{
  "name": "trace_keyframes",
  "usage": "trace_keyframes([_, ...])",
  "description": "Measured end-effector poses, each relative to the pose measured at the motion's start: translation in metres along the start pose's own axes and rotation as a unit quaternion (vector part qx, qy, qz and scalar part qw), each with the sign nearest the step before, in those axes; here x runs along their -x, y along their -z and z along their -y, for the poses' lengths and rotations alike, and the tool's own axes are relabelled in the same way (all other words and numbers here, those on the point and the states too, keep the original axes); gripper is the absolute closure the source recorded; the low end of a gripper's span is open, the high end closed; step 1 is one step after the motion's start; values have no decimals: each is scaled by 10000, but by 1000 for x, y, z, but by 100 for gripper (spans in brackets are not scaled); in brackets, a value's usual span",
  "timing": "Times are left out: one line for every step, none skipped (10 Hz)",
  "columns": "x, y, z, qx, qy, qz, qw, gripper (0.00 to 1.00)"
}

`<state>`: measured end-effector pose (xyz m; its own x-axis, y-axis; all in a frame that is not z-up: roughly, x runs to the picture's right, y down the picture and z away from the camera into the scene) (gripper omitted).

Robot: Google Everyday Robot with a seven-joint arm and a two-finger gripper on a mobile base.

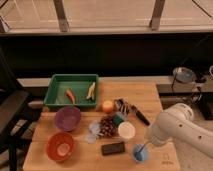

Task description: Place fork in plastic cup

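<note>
The light-blue plastic cup stands near the front edge of the wooden table, right of the black slab. A thin greyish fork leans out of the cup's top, slanting up to the right. My gripper is at the end of the white arm, just above and right of the cup, at the fork's upper end. The arm hides most of the gripper.
A white cup stands just behind the blue cup. A black-handled utensil, a brown cluster, an orange fruit, a purple bowl and an orange bowl are on the table. A green tray stands at the back left.
</note>
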<state>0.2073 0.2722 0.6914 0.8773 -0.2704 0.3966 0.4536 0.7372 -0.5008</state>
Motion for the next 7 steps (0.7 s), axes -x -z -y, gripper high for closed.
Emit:
trace_keyframes([1, -5, -1, -4, -26, 47, 10000, 37])
trace_keyframes([1, -7, -1, -11, -40, 79, 10000, 29])
trace_keyframes([3, -10, -1, -12, -52, 113, 9999, 22])
trace_keyframes([4, -12, -2, -11, -60, 142, 9999, 20])
trace_keyframes([6, -13, -2, -25, -57, 152, 9999, 20])
trace_keyframes([10, -10, -1, -60, -25, 131, 9999, 20])
trace_keyframes([15, 0, 1, -79, 41, 68, 9999, 20])
